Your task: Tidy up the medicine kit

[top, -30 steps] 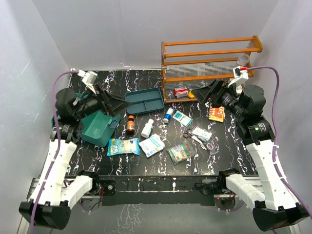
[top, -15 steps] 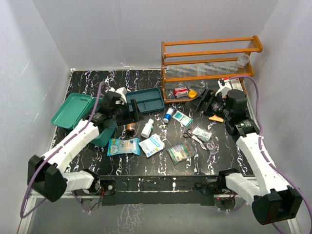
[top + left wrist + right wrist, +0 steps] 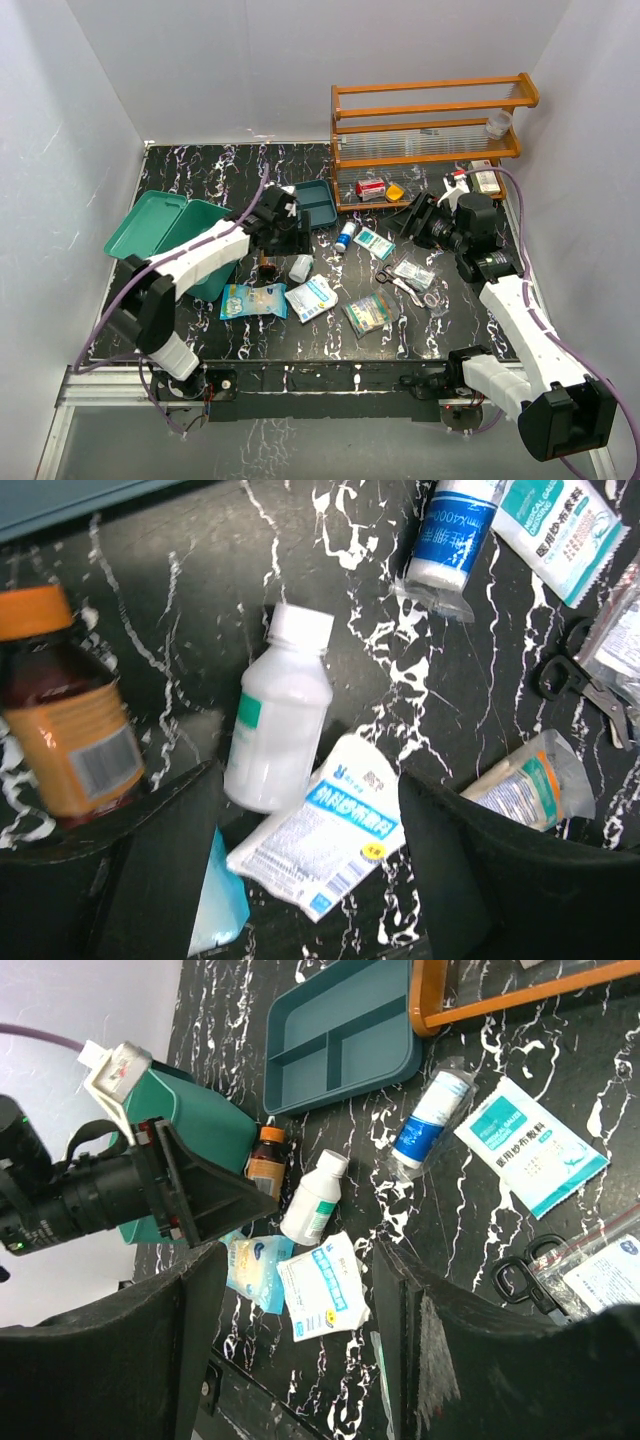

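Top external: medicine kit [image 3: 150, 222] partly hidden behind left arm [image 3: 200, 255]; left pincer [image 3: 308, 815], right pincer [image 3: 300, 1270] both apart

Bright, even light (left-wrist view slightly blurred)

The claw [image 3: 305, 785] hangs wide over the black marbled surface [image 3: 180, 580]. A white bottle [image 3: 275, 725] lies tilted between its fingers, touching a white-and-blue sachet [image 3: 325, 835]. An amber bottle with an orange cap [image 3: 70, 720] sits just outside one finger, a small packet [image 3: 530, 785] beside the other. Farther ahead lie a blue-labelled roll [image 3: 445, 540] and scissors [image 3: 580, 685].
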`<act>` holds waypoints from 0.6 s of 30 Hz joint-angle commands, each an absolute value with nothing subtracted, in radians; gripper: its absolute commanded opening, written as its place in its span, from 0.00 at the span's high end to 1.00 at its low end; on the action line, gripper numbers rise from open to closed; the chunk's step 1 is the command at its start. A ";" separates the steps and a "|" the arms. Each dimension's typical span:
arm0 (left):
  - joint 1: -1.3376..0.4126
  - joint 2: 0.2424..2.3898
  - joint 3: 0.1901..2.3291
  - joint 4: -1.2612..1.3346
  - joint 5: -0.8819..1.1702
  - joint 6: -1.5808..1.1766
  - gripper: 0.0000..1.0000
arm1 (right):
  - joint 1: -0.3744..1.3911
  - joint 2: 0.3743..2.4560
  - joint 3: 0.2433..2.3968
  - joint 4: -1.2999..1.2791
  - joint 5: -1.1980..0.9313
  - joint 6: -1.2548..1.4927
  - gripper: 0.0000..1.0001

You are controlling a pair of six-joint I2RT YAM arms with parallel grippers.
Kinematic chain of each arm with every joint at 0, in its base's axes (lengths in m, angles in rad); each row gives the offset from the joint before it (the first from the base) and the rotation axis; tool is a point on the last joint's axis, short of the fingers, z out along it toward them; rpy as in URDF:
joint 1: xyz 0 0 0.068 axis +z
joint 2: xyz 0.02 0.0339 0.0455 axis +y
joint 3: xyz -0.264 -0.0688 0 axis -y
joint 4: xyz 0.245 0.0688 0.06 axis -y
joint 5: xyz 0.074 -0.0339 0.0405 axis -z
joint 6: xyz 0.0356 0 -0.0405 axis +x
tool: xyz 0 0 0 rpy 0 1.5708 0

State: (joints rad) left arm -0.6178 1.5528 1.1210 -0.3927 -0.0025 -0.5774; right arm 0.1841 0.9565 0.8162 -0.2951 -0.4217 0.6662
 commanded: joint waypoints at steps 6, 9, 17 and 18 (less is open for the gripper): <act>-0.639 1.740 1.255 -0.438 0.030 -0.503 0.33 | 0.189 0.922 0.776 -0.233 -0.386 0.686 0.42; -0.638 1.777 1.260 -0.447 0.046 -0.492 0.40 | 0.189 0.913 0.762 -0.233 -0.381 0.690 0.42; -0.638 1.850 1.287 -0.482 0.075 -0.470 0.41 | 0.190 0.911 0.752 -0.232 -0.380 0.693 0.42; -0.638 1.857 1.288 -0.487 0.074 -0.469 0.41 | 0.190 0.909 0.751 -0.232 -0.380 0.693 0.42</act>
